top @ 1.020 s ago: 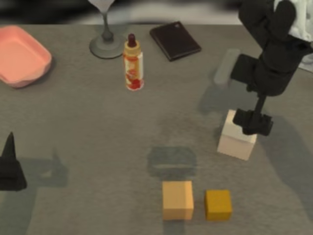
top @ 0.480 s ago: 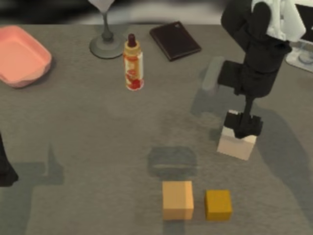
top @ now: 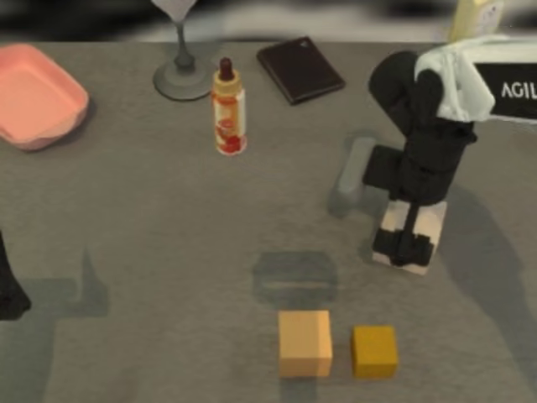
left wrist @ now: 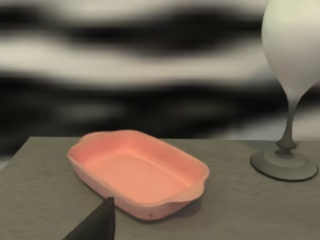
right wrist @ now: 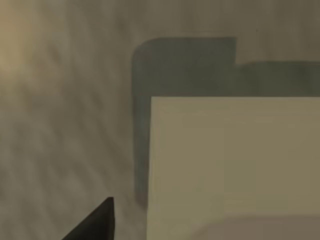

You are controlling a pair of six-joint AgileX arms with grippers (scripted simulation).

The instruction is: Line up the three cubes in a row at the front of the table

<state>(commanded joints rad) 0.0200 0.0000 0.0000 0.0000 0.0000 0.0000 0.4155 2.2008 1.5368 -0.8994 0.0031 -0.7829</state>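
The large cream cube (top: 435, 225) stands on the table (top: 151, 235) at mid-right. My right gripper (top: 409, 242) is lowered over it, open, with its fingers down either side. In the right wrist view the cream cube (right wrist: 235, 165) fills the lower right of the picture, and one dark fingertip (right wrist: 100, 222) sits just clear of its side. The light-orange cube (top: 304, 342) and the small mustard cube (top: 374, 351) rest side by side near the front edge, a small gap between them. My left gripper (top: 7, 294) is parked at the table's left edge, open.
A pink tray (top: 33, 96) sits at the back left, also in the left wrist view (left wrist: 137, 172). A stemmed glass (top: 183, 75), a small bottle (top: 228, 109) and a dark wallet (top: 300, 69) stand along the back.
My right gripper has moved left and come down from above the cream cube until it straddles it. The left arm has drawn back to the left edge. No cube has moved.
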